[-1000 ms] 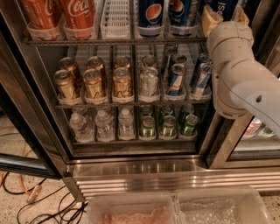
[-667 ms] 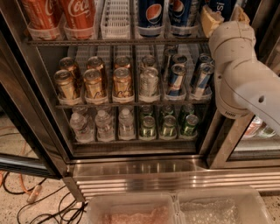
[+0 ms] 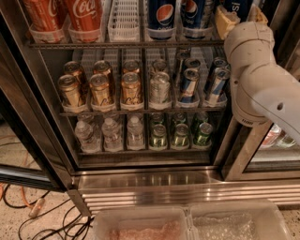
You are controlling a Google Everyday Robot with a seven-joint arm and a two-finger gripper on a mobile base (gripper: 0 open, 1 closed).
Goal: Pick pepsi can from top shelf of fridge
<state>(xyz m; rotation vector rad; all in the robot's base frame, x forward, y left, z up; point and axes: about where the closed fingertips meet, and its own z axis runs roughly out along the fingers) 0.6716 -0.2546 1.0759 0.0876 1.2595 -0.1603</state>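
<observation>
The fridge [image 3: 150,180] stands open in the camera view. Its top shelf [image 3: 126,44] runs along the top edge. On it stand dark blue pepsi cans: one in the middle [image 3: 161,16], one to its right [image 3: 193,14] and one at the far right [image 3: 238,5]. My gripper [image 3: 240,19] is at the top right, at the far-right pepsi can, with yellowish pads on both sides of it. The white arm [image 3: 255,79] comes up from the right and hides the shelf's right end.
Red Coca-Cola cans [image 3: 84,16] and an empty white lane tray [image 3: 125,18] fill the top shelf's left. Below are gold cans [image 3: 101,89], slim blue-and-silver cans [image 3: 190,84], water bottles [image 3: 111,133] and green cans [image 3: 180,133]. Plastic trays [image 3: 140,225] lie at the front, cables [image 3: 28,211] on the floor.
The arm and gripper have shifted only slightly, staying at the far-right pepsi can. The other cans have not moved.
</observation>
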